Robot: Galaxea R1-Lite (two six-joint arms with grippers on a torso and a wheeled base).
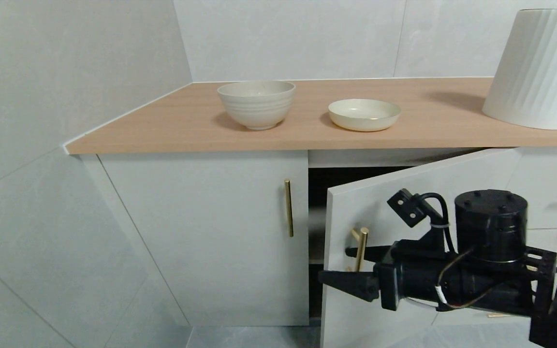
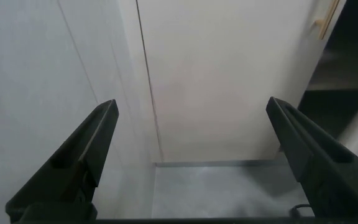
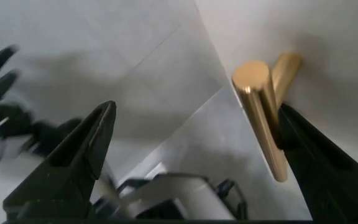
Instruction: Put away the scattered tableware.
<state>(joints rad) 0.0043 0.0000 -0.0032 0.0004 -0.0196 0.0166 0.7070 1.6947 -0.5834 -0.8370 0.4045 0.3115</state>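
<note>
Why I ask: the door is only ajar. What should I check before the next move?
1. Open right tool straddles handle: ok.
2. Grip on handle: not ok, none.
3. Gap at door: ok, ajar.
4. Upright bowl and dish on counter: ok.
5. Open, empty left tool: ok.
6. Room inside cabinet: cannot tell, dark.

Countertop [image 1: 186, 125]: wood-grain surface, matt finish noted. Bowl [image 1: 257, 104]: cream, ceramic-looking, ribbed outside, faint sheen recorded. Shallow dish [image 1: 364, 114]: smooth, a glossier glaze observed. Cabinet doors [image 1: 201, 232]: pale, smooth, matt. Door handles [image 1: 288, 208]: brass-coloured metal, satin shine. Wall tiles [image 1: 65, 72]: smooth, low sheen. Ribbed white container [image 1: 535, 67]: matt.
</note>
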